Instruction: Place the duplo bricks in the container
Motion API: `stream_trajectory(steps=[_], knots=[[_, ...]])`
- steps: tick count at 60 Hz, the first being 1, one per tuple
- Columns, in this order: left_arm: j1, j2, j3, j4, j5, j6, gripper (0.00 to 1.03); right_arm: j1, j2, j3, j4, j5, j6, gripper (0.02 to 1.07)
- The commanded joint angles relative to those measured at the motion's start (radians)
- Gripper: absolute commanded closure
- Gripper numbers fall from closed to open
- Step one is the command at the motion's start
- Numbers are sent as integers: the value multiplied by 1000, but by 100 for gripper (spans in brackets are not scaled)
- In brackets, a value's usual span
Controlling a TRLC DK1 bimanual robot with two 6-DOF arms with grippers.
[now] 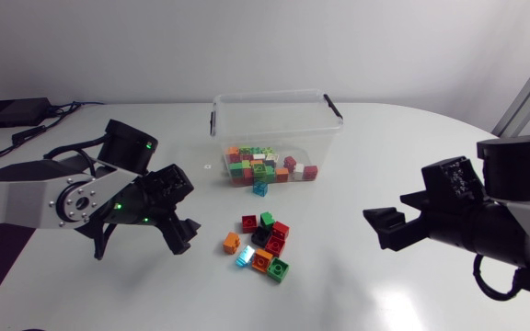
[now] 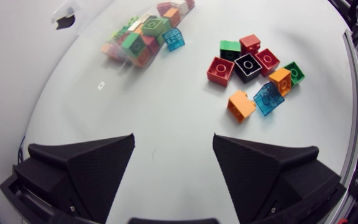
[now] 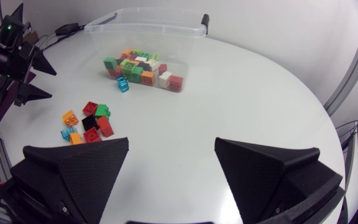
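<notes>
Small loose bricks [image 1: 267,243] lie clustered mid-bench [image 1: 385,147], nearer than the clear container [image 1: 325,129], which holds many more. Left fingers [image 2: 86,168] and right fingers [image 3: 79,168] stand wide apart, empty. The bricks, small in view, seem light, hard and slick: pinch across flat opposite sides.

I see the clear container [image 1: 247,112] upright, holding mixed-colour duplo bricks [image 1: 267,165]; a loose brick cluster [image 1: 275,244] lies near it.

The left arm [image 1: 26,200] is stretching inward, its left gripper [image 2: 174,140] hanging with fingers spread wide. The right arm [image 1: 523,216] is holding the right gripper [image 3: 172,142] equally agape, gripping nothing.
</notes>
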Motion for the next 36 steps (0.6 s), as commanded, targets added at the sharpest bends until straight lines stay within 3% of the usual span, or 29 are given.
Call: stream_trajectory(steps=[1, 10, 18, 36], knots=[[-4, 58, 33, -11, 32, 120, 14, 24, 42, 45, -34, -12, -34, 7], [-4, 126, 58, -70, 124, 265, 14, 78, 52, 63, -46, -17, -109, 7], [2, 190, 161, -223, 236, 378, 14, 124, 108, 86, -86, -9, -200, 7], [-9, 293, 231, -281, 339, 553, 15, 207, 366, 136, -72, -74, -255, 7]])
